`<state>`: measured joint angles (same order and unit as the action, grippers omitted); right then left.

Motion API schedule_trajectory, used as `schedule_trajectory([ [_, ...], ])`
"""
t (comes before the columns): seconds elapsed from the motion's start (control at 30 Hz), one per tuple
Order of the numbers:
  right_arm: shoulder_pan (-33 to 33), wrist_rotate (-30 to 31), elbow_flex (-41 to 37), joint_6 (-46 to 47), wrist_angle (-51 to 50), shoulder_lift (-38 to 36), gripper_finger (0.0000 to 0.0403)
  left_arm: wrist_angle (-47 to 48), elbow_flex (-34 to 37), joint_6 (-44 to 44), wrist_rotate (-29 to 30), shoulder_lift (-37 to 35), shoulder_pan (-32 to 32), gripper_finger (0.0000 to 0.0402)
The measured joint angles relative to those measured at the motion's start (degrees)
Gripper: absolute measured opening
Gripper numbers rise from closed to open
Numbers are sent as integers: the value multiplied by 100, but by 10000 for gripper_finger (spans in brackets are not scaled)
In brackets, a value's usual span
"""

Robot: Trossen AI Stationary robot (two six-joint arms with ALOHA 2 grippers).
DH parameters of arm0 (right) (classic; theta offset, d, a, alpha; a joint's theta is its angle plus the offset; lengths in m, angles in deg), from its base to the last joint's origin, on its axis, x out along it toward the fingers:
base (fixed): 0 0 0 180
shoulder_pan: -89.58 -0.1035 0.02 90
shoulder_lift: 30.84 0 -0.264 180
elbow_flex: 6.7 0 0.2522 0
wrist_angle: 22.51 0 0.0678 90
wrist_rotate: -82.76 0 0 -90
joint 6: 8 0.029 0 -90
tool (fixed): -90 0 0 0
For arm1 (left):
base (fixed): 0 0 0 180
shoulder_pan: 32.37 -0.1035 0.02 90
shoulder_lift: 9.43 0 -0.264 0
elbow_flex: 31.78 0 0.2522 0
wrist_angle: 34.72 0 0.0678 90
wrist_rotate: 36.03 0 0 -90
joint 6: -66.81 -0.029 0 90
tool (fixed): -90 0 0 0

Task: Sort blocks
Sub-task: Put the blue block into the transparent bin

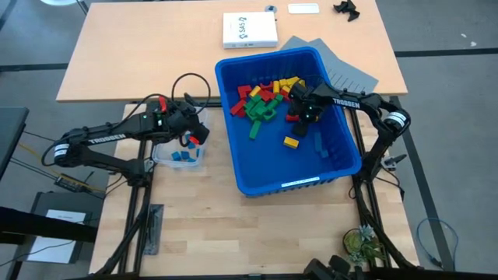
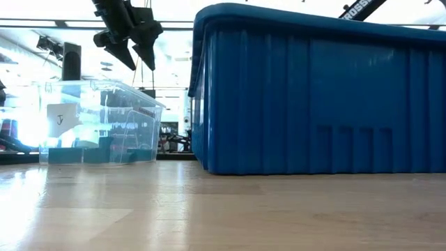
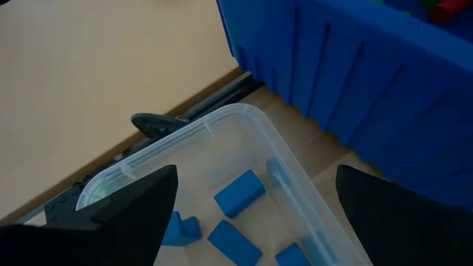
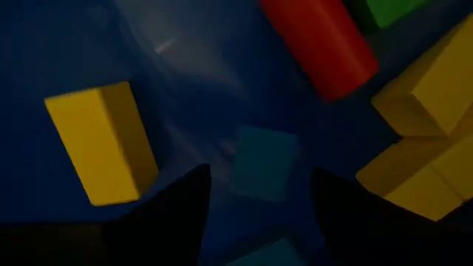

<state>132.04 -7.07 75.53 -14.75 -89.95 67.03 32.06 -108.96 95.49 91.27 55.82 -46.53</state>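
From the wrist camera I see my left end effector (image 3: 251, 214) hanging with its fingers spread wide and nothing between them, directly above the small clear tub (image 1: 177, 153) on the counter (image 1: 202, 225), where several blue blocks (image 3: 239, 193) lie on the tub's floor. Just beside the tub stands the big blue bin (image 1: 292, 117). My right end effector (image 4: 259, 192) is down inside that bin, fingers parted around a blue block (image 4: 262, 162) on the bin floor; I cannot tell whether they touch it. A yellow block (image 4: 103, 140) and a red block (image 4: 321, 44) lie near it. Farther back in the bin is a heap of red, yellow and green blocks (image 1: 261, 95).
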Motion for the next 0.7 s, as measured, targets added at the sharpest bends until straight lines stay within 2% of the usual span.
schedule_trajectory([
  [0.1,-10,-10,-42,278,91,0,228,0,0,1,0,0,0,378],
  [0.57,-47,122,-930,172,1233,28,226,-205,0,-134,4,0,0,378],
  [0.7,-63,214,-975,172,1307,24,195,-328,0,-134,2,0,0,378],
])
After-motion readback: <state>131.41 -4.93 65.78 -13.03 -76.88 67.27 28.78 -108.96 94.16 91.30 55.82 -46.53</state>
